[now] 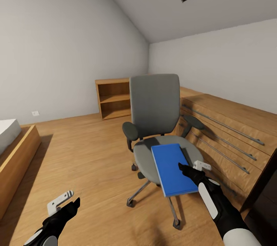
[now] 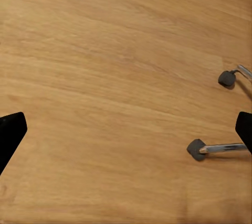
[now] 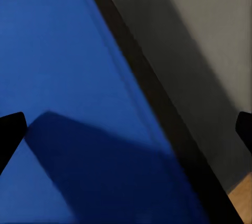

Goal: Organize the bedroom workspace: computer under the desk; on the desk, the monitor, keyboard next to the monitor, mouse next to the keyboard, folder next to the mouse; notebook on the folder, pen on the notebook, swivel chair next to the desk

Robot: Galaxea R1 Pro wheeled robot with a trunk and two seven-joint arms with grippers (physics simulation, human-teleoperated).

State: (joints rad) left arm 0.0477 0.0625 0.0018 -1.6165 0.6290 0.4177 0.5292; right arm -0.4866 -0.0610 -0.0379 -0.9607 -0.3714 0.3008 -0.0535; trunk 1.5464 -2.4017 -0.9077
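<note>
The folder (image 1: 172, 170) lies flat on the seat of the swivel chair (image 1: 154, 109), toward the seat's front and right side, with its near end jutting over the seat's front edge; its dark spine strip runs along the side nearest the right armrest. The chair stands on the wood floor (image 1: 88, 161) of the bedroom, its back toward the far wall, close beside a long wooden dresser (image 1: 231, 134) with metal rail handles and in front of a low open wooden shelf unit (image 1: 113, 102). The right gripper (image 1: 190, 168) hangs over the folder's right edge near its front corner, fingers spread apart and gripping nothing; in the right wrist view the blue cover (image 3: 58, 77), the dark spine and the grey seat (image 3: 205, 51) lie below the two dark fingertips (image 3: 9, 132), and whether they touch the cover cannot be told. The left gripper (image 1: 67, 202) is held low over bare floor to the chair's left, its fingers likewise parted and empty; the left wrist view shows floorboards and two castors (image 2: 196, 148) of the chair's chrome base. A bed corner (image 1: 15, 146) sits at the left edge of the head view.
</note>
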